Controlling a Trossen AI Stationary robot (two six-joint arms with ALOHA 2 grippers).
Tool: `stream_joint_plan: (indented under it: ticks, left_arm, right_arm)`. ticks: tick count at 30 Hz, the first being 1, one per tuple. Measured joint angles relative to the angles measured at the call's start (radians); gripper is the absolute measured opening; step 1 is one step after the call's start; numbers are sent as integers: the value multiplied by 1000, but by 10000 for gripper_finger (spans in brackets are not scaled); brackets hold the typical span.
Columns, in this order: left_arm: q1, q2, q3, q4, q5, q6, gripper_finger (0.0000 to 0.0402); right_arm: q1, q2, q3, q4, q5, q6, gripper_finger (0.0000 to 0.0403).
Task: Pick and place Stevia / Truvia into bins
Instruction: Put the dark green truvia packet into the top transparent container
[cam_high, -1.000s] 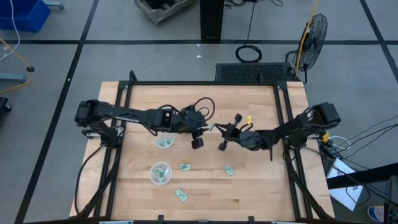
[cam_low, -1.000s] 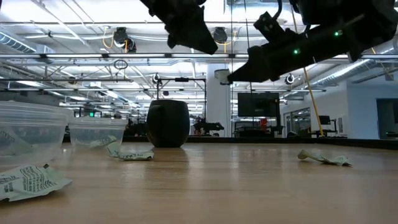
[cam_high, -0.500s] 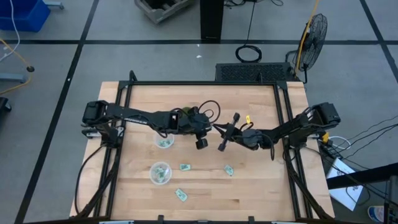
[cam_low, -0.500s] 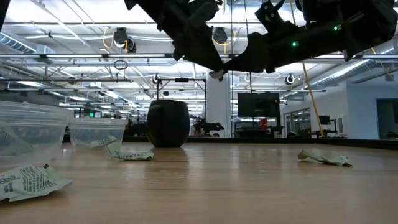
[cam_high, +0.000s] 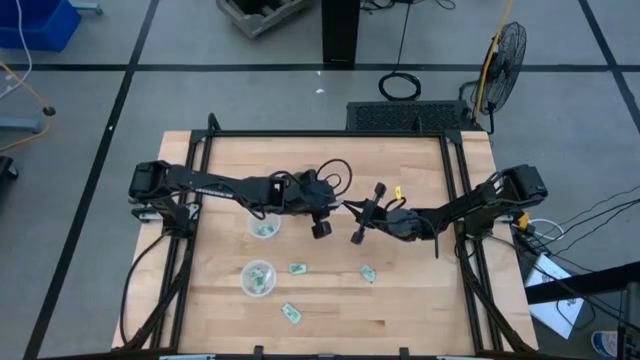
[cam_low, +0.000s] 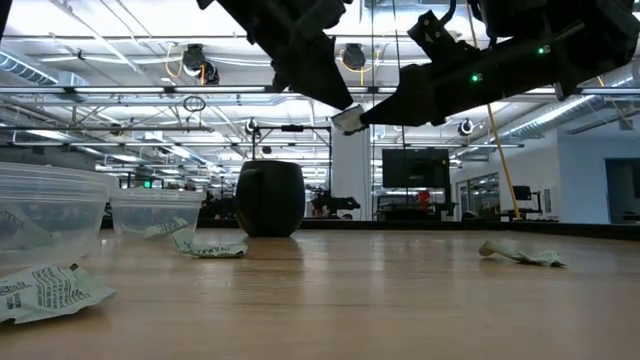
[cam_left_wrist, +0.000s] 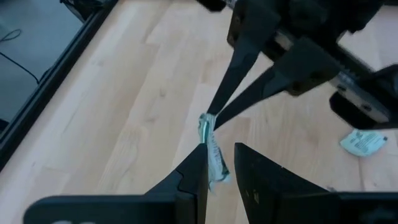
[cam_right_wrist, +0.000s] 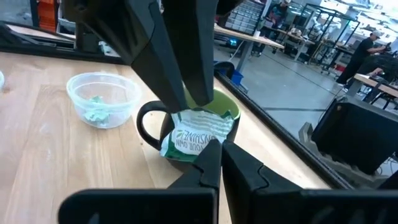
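One Stevia packet, white and green, hangs in mid-air over the table's middle. My right gripper is shut on it and points level toward the left arm. My left gripper slants down from the left, open, with one finger on each side of the packet's other end. Both bins stand left of centre, each with packets inside. Three loose packets lie flat on the near half of the table. My right gripper pinches one end of the packet between its two fingertips, coming level from the table's right. The packet is lifted clear and sticks out beyond the tips toward the left arm. My left gripper's fingers straddle the free end; I cannot tell whether they touch it.
A black mug stands behind the grippers, partly under the left arm. A black frame runs round the table. Bare wood lies on the far right and near right of the tabletop.
My left gripper has moved a little down, close beside my right gripper. Its fingers now stand on either side of the packet's free end. The right gripper and the packet have kept still.
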Motion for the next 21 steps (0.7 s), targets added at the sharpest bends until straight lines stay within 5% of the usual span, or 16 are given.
stream_joint_plan:
  ticks: [21]
  left_arm:
    - [0,0,0,-18,4,-1,85]
  right_arm:
    - [14,0,0,98,-78,-29,0]
